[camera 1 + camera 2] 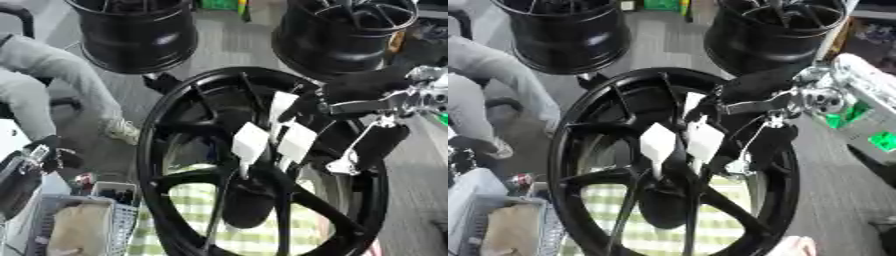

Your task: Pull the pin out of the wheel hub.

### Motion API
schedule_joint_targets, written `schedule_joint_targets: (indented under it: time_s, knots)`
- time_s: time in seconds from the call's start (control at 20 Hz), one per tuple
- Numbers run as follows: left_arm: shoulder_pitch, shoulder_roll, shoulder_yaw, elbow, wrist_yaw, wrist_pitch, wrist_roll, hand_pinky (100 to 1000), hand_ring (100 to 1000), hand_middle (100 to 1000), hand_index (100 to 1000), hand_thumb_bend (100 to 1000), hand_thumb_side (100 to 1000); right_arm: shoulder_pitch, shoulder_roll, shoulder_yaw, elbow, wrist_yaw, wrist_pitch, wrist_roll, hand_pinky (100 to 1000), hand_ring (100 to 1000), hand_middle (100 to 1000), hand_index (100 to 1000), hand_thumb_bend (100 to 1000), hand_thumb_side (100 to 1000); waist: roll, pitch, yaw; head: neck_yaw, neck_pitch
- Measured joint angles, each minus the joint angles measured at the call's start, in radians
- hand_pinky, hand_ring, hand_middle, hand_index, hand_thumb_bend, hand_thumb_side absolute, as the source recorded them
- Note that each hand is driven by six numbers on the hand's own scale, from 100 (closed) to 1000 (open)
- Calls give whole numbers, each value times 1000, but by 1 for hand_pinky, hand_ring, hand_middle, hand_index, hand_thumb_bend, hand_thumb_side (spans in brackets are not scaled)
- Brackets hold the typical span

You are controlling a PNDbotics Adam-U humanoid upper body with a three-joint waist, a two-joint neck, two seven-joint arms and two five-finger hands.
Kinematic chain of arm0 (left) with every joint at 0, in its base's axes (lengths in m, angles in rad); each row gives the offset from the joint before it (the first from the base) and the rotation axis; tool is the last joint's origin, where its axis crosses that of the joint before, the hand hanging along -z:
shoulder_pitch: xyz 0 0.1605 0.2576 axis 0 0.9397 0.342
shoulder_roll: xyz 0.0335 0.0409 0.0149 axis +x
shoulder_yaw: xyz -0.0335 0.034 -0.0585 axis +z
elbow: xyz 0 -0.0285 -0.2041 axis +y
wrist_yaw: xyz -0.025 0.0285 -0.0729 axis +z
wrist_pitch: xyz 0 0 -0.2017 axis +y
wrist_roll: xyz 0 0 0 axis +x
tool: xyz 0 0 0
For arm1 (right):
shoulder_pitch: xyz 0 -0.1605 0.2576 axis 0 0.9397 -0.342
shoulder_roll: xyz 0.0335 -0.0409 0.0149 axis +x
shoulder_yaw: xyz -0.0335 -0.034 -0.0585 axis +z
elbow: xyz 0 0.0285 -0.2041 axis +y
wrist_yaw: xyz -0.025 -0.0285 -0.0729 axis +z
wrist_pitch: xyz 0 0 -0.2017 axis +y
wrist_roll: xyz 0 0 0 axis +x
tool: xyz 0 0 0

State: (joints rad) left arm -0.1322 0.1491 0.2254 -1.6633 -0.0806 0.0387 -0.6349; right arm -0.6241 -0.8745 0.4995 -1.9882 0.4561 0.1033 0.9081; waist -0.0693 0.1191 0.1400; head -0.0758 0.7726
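a large black wheel hub (262, 165) stands on its rim, tilted, filling the middle of the view over a green-and-white checked worktop (219, 200). the robot's right hand (367, 100) reaches in from the right at the hub's upper edge; whether its fingers are apart or clamped on anything cannot be told. three white tag-like pins (249, 142) sit side by side near the centre of the spokes, just left of the hand. the risk, as it looks: a sideways tug could rock or roll the upright hub, or the hand could take the wrong pin, so closely are they set. the left hand is partly seen at the left edge. two more black hubs (140, 30) stand behind on a grey floor (232, 45).
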Motion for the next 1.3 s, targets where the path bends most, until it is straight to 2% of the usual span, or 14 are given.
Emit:
schedule_joint_targets:
  time_s: [1.3]
  knots:
    - [-5,0,0,0,0,1,-1,709,615,640,704,100,834,19,12,2,13,60,42,1,828,813,883,961,261,382,0,9,4,-6,0]
